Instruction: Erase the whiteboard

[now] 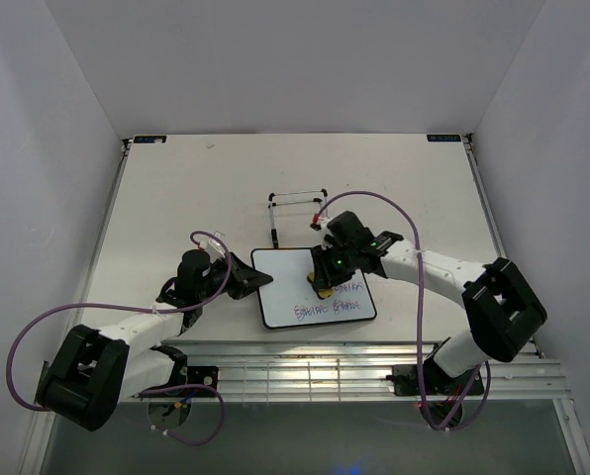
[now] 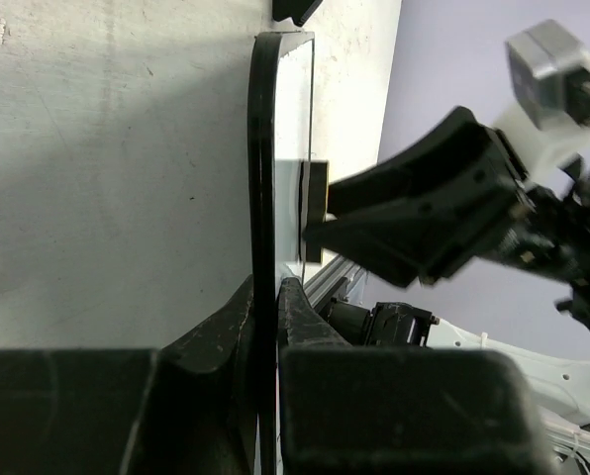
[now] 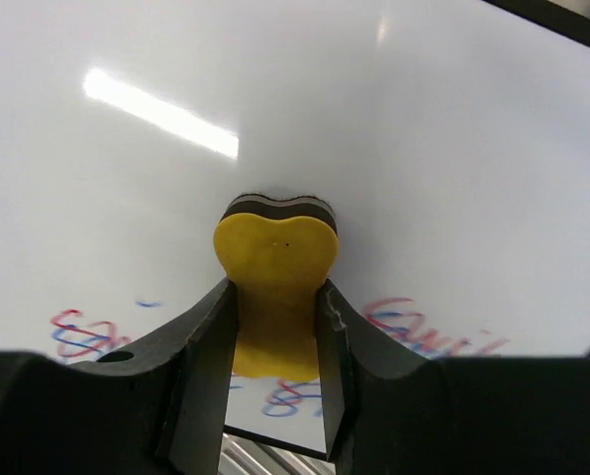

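Observation:
The whiteboard [image 1: 293, 287] sits tilted mid-table, white with a thin black rim, with red and blue handwriting [image 1: 327, 309] along its near edge and a little at its right edge. My left gripper [image 1: 247, 281] is shut on the board's left rim [image 2: 262, 198]. My right gripper [image 1: 324, 284] is shut on the yellow eraser [image 3: 274, 287], whose dark felt face presses on the board [image 3: 394, 148]. Writing [image 3: 419, 334] shows on both sides of the eraser.
A thin grey metal stand [image 1: 297, 213] stands just behind the board. A slotted metal rail [image 1: 354, 361] runs along the near table edge between the arm bases. White walls enclose the table on three sides.

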Robot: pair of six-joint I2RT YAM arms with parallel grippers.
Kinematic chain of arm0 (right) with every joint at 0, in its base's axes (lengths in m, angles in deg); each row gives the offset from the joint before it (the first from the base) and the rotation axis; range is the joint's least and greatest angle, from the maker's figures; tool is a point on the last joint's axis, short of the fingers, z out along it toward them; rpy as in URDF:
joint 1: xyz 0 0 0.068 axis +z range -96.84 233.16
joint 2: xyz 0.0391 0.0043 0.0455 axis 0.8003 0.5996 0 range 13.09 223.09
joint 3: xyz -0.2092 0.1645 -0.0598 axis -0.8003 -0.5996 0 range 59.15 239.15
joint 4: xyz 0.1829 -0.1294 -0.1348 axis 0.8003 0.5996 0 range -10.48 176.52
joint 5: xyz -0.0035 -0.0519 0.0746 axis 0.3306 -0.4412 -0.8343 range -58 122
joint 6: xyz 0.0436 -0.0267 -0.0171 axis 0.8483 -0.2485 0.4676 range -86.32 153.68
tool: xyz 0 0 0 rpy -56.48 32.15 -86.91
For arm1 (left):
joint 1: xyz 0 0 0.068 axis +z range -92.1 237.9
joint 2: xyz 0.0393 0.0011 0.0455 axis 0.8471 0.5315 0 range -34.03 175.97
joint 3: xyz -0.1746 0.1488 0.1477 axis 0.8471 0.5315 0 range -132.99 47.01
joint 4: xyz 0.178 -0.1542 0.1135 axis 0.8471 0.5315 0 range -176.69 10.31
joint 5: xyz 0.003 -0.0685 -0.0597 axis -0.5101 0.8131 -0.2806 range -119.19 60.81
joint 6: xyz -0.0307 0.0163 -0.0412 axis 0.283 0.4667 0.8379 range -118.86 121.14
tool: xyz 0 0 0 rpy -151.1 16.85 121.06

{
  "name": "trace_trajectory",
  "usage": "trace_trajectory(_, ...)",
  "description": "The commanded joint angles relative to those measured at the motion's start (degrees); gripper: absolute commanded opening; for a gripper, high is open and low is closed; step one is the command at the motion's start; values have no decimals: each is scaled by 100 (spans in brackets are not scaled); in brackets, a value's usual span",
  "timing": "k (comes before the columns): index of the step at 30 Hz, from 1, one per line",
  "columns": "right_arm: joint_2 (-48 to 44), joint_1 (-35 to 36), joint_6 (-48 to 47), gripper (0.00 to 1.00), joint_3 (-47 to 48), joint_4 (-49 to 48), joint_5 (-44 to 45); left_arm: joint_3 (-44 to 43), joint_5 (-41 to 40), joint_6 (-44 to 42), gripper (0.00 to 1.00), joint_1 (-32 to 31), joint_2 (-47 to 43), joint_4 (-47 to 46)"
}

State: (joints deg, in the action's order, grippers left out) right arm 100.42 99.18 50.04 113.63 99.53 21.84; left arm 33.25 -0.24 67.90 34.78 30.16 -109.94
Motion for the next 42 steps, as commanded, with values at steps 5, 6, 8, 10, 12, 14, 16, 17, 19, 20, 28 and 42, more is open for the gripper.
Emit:
trace_trajectory(5, -154, -1086, -300, 31, -1317, -50, -110, 5, 102, -164, 0, -70, -319, -444)
trace_trajectory(6, -164, -1086, -283, 31, -1317, -59, -145, 13, 93, -164, 0, -70, -310, -444)
trace_trajectory(8, -225, -1078, -186, 30, -1282, -102, -302, 31, 102, -164, 0, -70, -301, -444)
trace_trajectory(10, -304, -911, -19, 29, -1212, -208, -399, 40, 111, -164, 0, -70, -266, -444)
trace_trajectory(12, -339, -490, 95, 29, -923, -199, -356, 49, 111, -155, 0, -70, -257, -444)
trace_trajectory(14, -322, 44, 271, 29, -572, -190, -286, 31, 102, -163, 0, -70, -257, -453)
trace_trajectory(16, -269, 397, 489, 29, -360, -260, -233, 22, 93, -164, 0, -70, -248, -453)
trace_trajectory(17, -165, 712, 552, 29, -255, -287, -163, 14, 93, -164, 0, -70, -248, -453)
trace_trajectory(19, -50, 952, 666, 29, -8, -366, -119, 5, 102, -155, 0, -70, -248, -453)
trace_trajectory(20, 64, 1083, 693, 29, 36, -392, -110, 5, 102, -155, 0, -70, -240, -453)
trace_trajectory(28, -145, 304, 605, 29, -962, -428, 101, 93, 58, -146, 0, -62, -380, -444)
trace_trajectory(42, -427, -2018, 165, 29, -2266, -147, 100, 488, 260, -172, 0, 272, -556, -427)
